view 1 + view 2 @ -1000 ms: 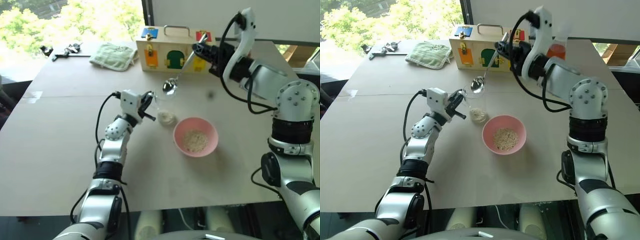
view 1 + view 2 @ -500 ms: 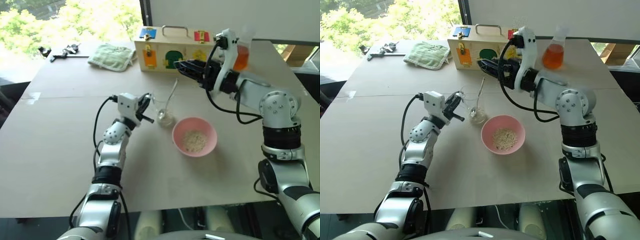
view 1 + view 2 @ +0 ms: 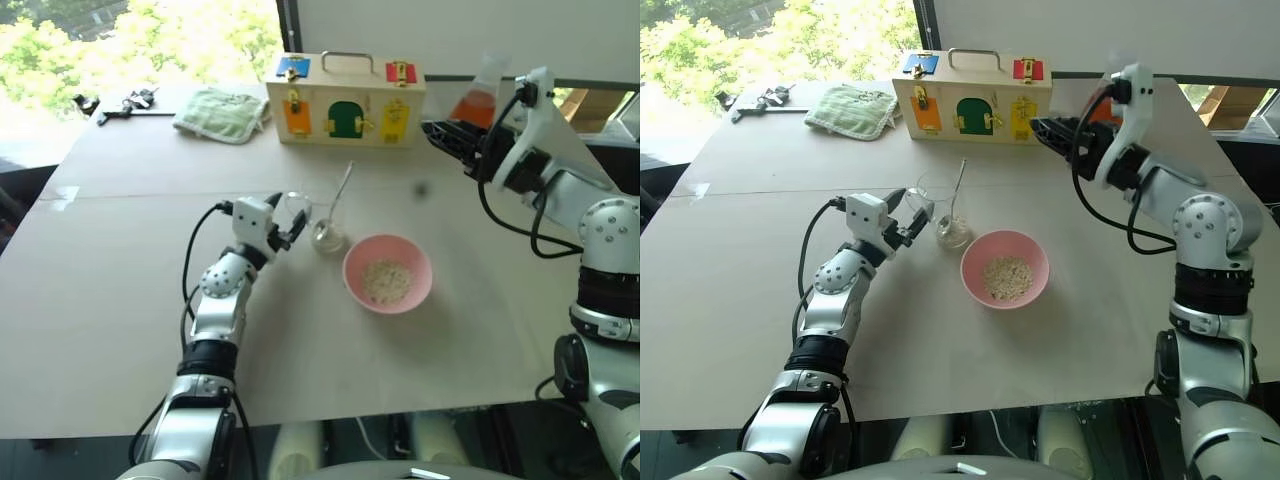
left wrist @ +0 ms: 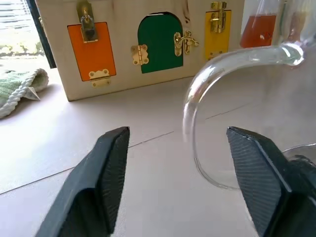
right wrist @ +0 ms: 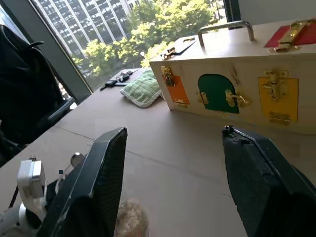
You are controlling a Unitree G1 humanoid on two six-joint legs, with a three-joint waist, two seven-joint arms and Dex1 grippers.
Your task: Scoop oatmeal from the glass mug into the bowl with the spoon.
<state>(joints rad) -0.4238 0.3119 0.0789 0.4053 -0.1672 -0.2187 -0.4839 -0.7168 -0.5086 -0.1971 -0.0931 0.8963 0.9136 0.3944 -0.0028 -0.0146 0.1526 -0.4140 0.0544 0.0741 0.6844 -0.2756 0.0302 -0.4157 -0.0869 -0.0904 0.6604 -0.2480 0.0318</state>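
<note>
The glass mug point(image 3: 943, 212) stands mid-table with a little oatmeal point(image 3: 953, 236) in its bottom. The spoon point(image 3: 958, 186) leans inside it, handle up. To its right sits the pink bowl point(image 3: 972, 258), holding a small heap of oatmeal point(image 3: 1007, 277). My left gripper point(image 3: 287, 219) is open beside the mug, and the mug's clear handle point(image 4: 195, 108) lies between its fingers point(image 4: 111, 163) without contact. Up by the wooden box's right end, my right gripper point(image 3: 432, 130) is open with nothing in it.
A wooden latch box point(image 3: 345, 95) stands at the back of the table, with a conical flask of orange liquid point(image 3: 478, 100) to its right. A green cloth point(image 3: 220, 108) and small tools point(image 3: 125, 100) lie at the back left.
My right gripper let go of the spoon, which now stands in the mug, and swung away to the right. My left gripper opened off the mug handle.
</note>
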